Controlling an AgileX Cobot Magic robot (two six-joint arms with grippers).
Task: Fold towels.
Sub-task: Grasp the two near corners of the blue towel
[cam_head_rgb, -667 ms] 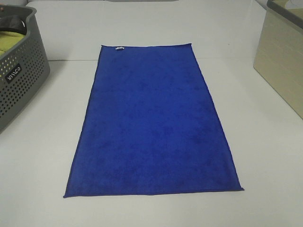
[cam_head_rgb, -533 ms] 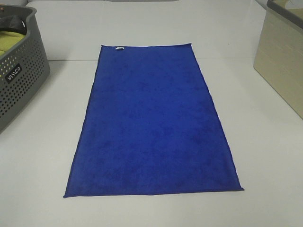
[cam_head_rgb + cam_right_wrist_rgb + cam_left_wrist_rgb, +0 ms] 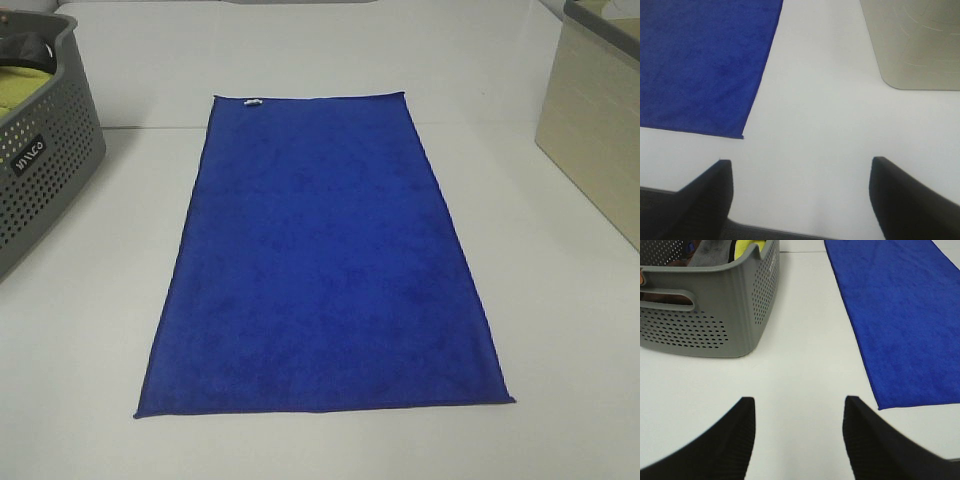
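Both the left gripper (image 3: 797,437) and right gripper (image 3: 801,197) stood wide and empty, and a shallow pinch could bunch the flat royal-blue plush rectangular towel (image 3: 325,260).

You get one dark label (image 3: 30,158) with white letters on the grey perforated basket (image 3: 62,185) (tilted and too blurred to spell out). The white tag (image 3: 252,102) on the blue towel (image 3: 320,270) is too small to read.

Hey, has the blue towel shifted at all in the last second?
No. The blue towel lies where it was: its white tag and near corners keep the same spacing from the grey basket.
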